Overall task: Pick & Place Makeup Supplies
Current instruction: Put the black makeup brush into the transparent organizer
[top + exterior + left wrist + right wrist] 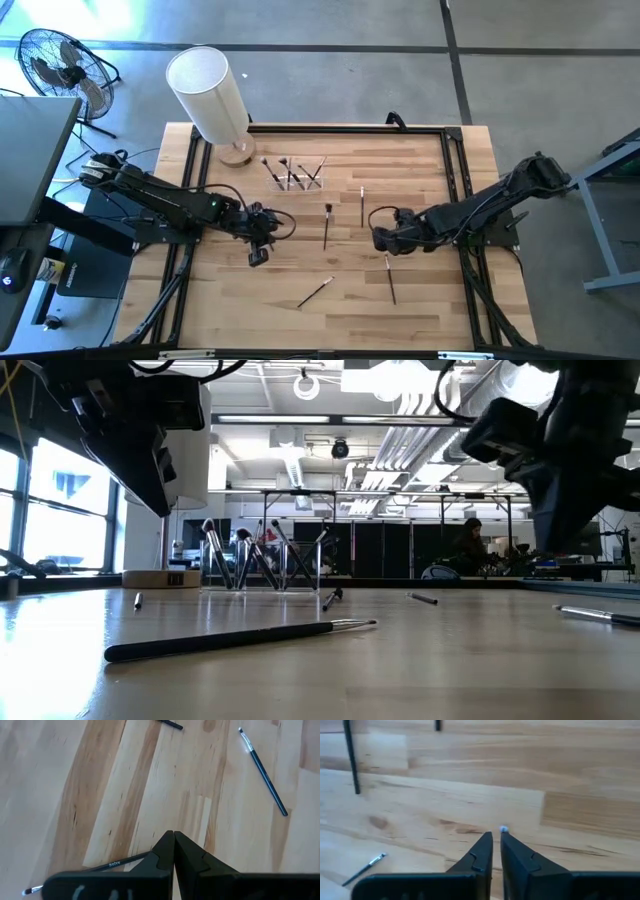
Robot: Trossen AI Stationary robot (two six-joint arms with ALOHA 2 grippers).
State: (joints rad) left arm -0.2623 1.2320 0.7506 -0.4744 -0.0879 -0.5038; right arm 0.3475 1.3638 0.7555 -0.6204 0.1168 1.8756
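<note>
Several thin makeup brushes lie flat on the wooden table: a dark one [327,226], a pale one [362,205], a slanting one [315,293] and one [391,280] just nearward of my right gripper [384,243]. More stand in a clear holder [298,173] at the far edge. My left gripper [173,837] hangs shut above the table at centre left. A dark-handled brush [112,865] lies on the wood below it. My right gripper [496,837] hovers at centre right, its fingers a narrow gap apart. A small pale speck [504,829] shows at one tip. I cannot tell what it is.
A tall white cylinder [208,93] on a wooden base stands at the table's far left corner. A black frame [345,128] runs along the far edge and both sides. Brushes lie on the wood between the two grippers and toward the near edge.
</note>
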